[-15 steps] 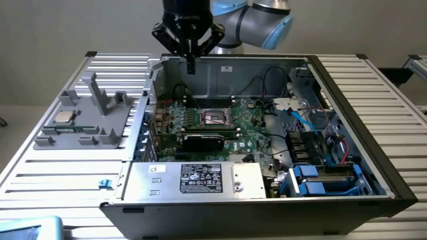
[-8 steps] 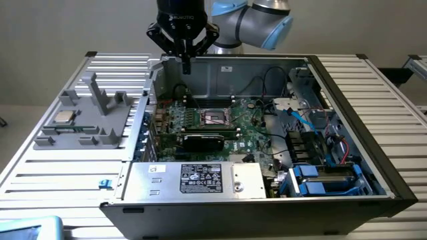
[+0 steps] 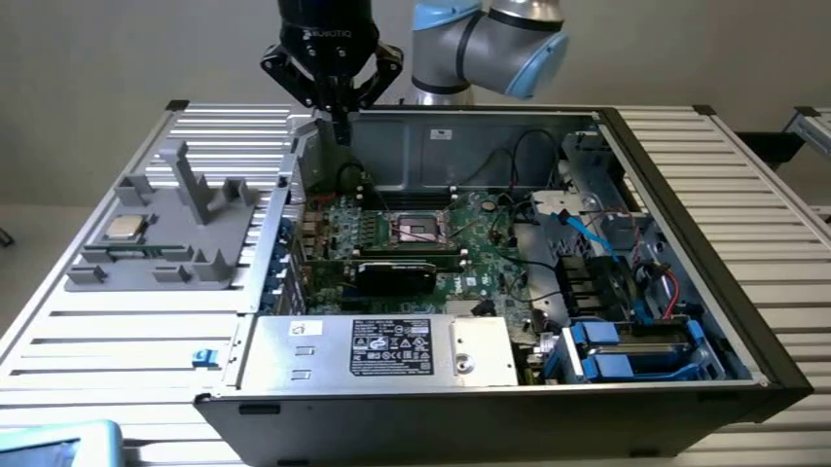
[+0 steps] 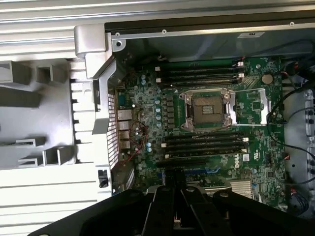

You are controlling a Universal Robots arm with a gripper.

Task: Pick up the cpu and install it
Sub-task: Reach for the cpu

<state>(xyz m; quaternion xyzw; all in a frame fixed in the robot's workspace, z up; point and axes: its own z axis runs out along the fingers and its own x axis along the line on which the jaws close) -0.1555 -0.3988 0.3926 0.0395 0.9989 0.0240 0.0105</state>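
The cpu (image 3: 125, 228), a small silver square chip, lies flat on the grey plastic fixture (image 3: 175, 255) outside the computer case, at the exterior view's left. My gripper (image 3: 341, 119) hangs high over the case's back left corner, well away from the cpu, with its black fingers shut and nothing between them. In the wrist view the gripper (image 4: 175, 212) looks straight down on the green motherboard (image 4: 147, 123). The square socket (image 4: 205, 109) stands uncovered with its metal frame around it, also seen as the socket (image 3: 422, 230) in the middle of the board.
The open computer case (image 3: 675, 185) lies on a slatted metal table (image 3: 117, 341). A power supply box (image 3: 377, 348) sits at the front, drive bays with blue clips (image 3: 624, 350) and cables at the exterior view's right. Upright fixture posts (image 3: 193, 185) rise near the case wall.
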